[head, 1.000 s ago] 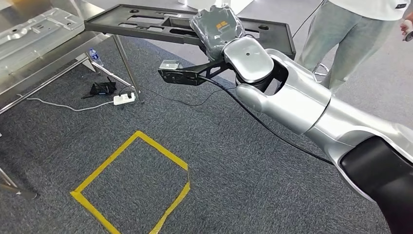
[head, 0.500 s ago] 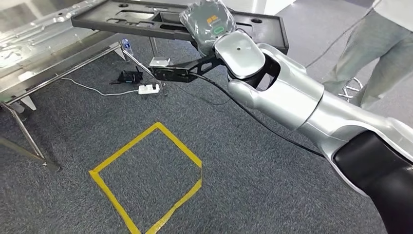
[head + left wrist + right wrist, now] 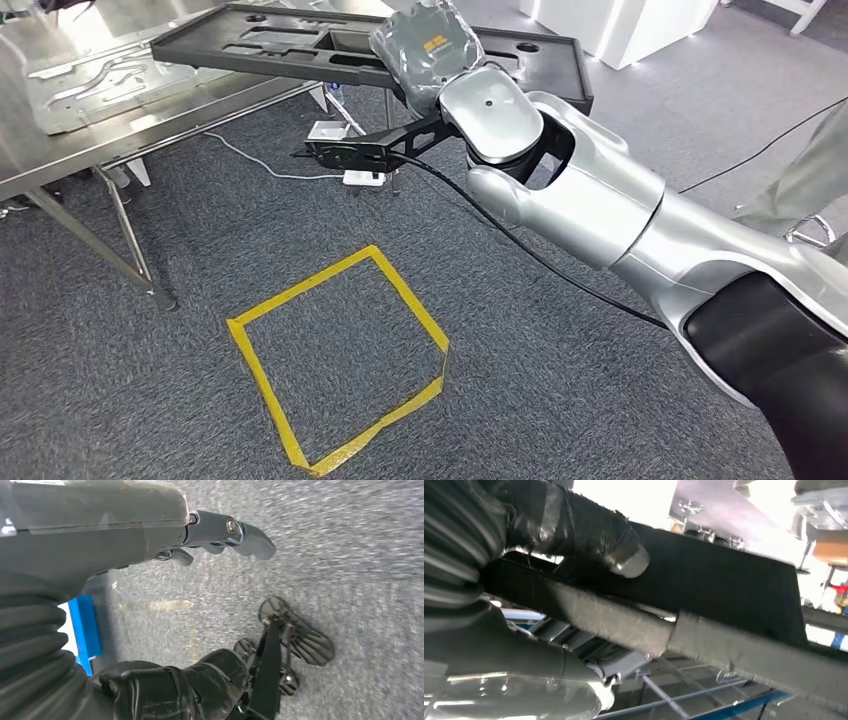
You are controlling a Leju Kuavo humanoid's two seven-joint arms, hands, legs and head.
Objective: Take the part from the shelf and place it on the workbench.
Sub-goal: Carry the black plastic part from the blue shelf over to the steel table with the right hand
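Observation:
My right hand (image 3: pixel 432 50), in a grey cover, grips a long flat black part (image 3: pixel 270 45) by its near long edge and holds it level, high above the carpet. The part's left end hangs over the corner of the steel workbench (image 3: pixel 60 165) at the left. In the right wrist view the thumb (image 3: pixel 614 550) presses on the part's dark surface (image 3: pixel 734 585). My left hand (image 3: pixel 220 530) hangs over the carpet with its fingers stretched out and nothing in them.
A shiny stamped metal sheet (image 3: pixel 120 70) lies on the workbench. On the carpet are a yellow tape square (image 3: pixel 340 350), a white power strip (image 3: pixel 360 178) and cables. A person's leg (image 3: pixel 810 180) stands at the right edge, and white cabinets (image 3: pixel 640 30) stand beyond.
The whole view has swung: the workbench and tape square have slid right in the picture and the person has slipped to the right edge. The part stays in my right hand.

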